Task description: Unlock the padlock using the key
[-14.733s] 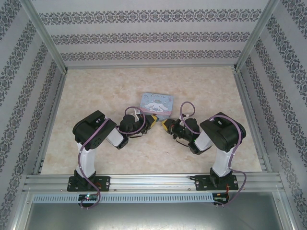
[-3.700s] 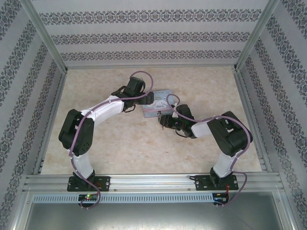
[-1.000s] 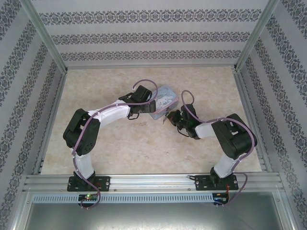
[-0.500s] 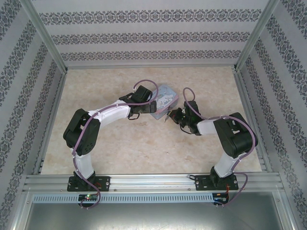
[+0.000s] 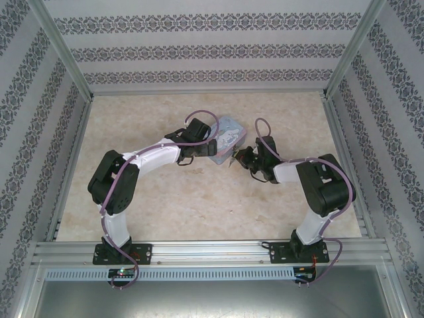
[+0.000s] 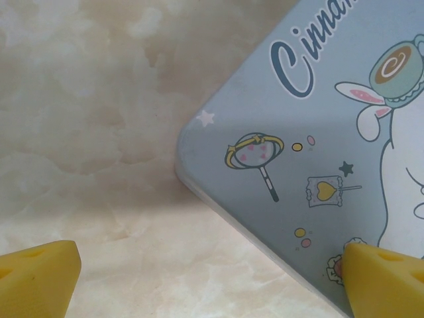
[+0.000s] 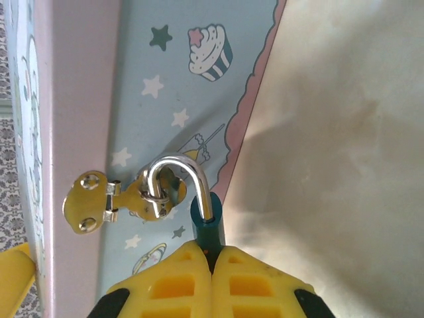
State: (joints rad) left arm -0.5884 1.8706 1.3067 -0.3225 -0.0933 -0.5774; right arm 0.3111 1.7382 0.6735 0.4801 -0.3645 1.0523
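Right hand [image 7: 212, 256]: the two yellow ribbed pads are pressed together and clenched on the padlock [image 7: 207, 230], whose dark teal body shows only as a narrow strip above the fingertips. The shackle [image 7: 190, 173] is bright polished metal, a rounded hook threaded through the small ring of a gold-coloured hasp [image 7: 90, 200] on the side wall of the tin [image 7: 165, 79]. Whether the shackle's short leg is seated in the body, I cannot tell. The tin wall is pale blue and smooth, printed with stars and a cupcake, and has a pink scalloped border along its edge. Beside it lies the beige marbled surface [image 7: 344, 165]. Left hand [image 6: 212, 281]: released, pads set wide apart. The lid's rounded corner lies between them. One pad overlaps the lid edge, contact unclear. The other sits apart from the tin, over the surface.
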